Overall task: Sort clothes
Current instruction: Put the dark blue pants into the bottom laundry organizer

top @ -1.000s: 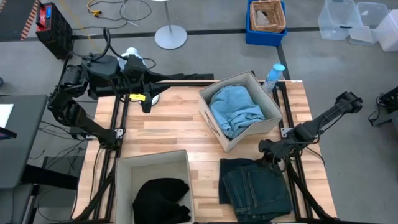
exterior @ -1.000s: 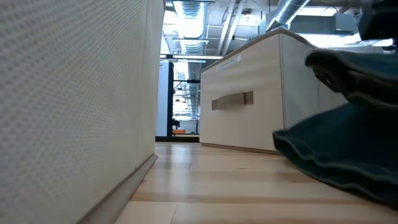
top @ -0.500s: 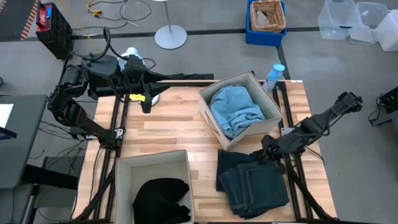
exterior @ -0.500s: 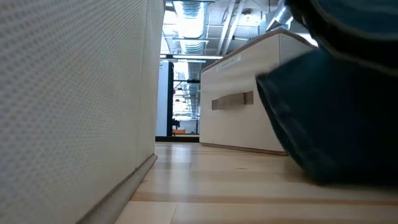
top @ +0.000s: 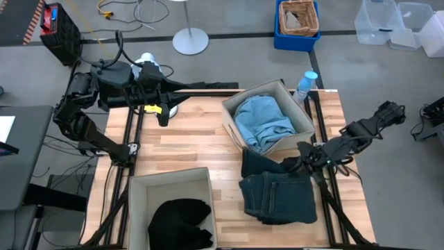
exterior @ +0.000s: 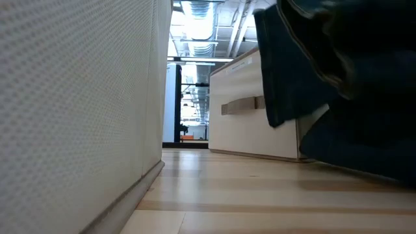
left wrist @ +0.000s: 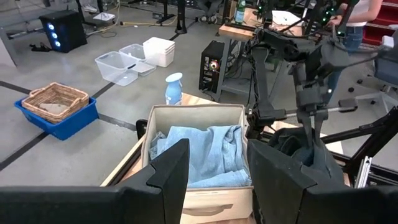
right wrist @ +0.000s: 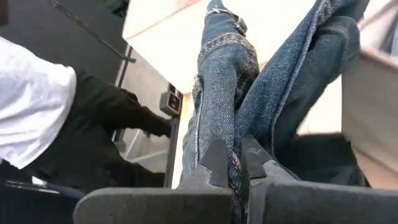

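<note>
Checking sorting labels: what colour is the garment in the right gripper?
Dark blue denim jeans; high view shows it best.

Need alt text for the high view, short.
Seen from above: the right gripper, shut on the dark jeans, lifts one edge beside a box holding light blue clothes. A black garment lies in another box; the left gripper waits open at the far edge.

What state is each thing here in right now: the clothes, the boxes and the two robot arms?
dark jeans: partly lifted, rest on the table.
right gripper: fingers shut on the jeans.
left gripper: fingers open, empty, parked at the table's far edge.
light blue garment: heaped in far box.
black garment: heaped in near box.
</note>
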Available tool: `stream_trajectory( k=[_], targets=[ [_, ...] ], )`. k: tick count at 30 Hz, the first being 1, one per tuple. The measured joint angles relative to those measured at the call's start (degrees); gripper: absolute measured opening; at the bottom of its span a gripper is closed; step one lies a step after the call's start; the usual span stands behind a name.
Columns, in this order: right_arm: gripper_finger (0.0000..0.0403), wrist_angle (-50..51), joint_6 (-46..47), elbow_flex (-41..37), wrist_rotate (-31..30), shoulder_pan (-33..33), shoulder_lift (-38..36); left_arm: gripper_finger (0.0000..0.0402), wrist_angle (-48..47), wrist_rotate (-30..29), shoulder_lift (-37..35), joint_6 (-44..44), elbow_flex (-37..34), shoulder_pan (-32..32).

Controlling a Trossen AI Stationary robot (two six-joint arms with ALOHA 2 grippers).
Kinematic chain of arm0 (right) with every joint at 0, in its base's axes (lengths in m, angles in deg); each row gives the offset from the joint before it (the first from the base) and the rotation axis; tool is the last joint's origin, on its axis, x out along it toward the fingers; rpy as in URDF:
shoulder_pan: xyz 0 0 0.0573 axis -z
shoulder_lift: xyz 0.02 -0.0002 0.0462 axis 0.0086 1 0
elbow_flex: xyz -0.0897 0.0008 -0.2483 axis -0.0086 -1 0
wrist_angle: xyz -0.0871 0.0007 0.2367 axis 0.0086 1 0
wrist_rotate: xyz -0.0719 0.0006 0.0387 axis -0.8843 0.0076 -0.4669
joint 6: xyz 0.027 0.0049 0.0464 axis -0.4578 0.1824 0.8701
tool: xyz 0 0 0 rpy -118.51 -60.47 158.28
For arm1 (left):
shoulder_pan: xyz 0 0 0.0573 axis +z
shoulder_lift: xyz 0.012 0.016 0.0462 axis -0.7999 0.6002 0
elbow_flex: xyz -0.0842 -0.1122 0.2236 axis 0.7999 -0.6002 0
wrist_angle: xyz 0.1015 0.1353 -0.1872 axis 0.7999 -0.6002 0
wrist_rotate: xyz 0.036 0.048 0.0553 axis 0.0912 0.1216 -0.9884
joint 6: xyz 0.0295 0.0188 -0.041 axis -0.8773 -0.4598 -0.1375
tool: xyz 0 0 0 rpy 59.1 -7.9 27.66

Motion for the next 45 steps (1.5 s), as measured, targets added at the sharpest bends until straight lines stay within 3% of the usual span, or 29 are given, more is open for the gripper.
stream_trajectory(
  k=[10, 18, 31, 45],
  targets=[
    [0.0001, -1.6, -5.4, 7.3, -1.7, 0.2, 1.0, 0.0157, 0.0, 0.0, 0.0, 0.0, 0.0, 0.0],
    [0.0001, -5.8, -13.2, 14.6, -2.2, 4.0, 5.5, 0.0157, 0.1, 0.0, 0.0, 0.0, 0.0, 0.0],
    [0.0, -5.8, -21.3, 33.4, -2.2, 8.5, 19.5, 0.0157, 6.2, 0.0, -2.4, -0.7, 0.1, 0.0],
    [0.0, -7.2, -29.7, 59.8, -2.2, 12.5, 39.1, 0.0157, 9.3, 0.1, -9.5, -1.3, 0.1, 0.0]
  ],
)
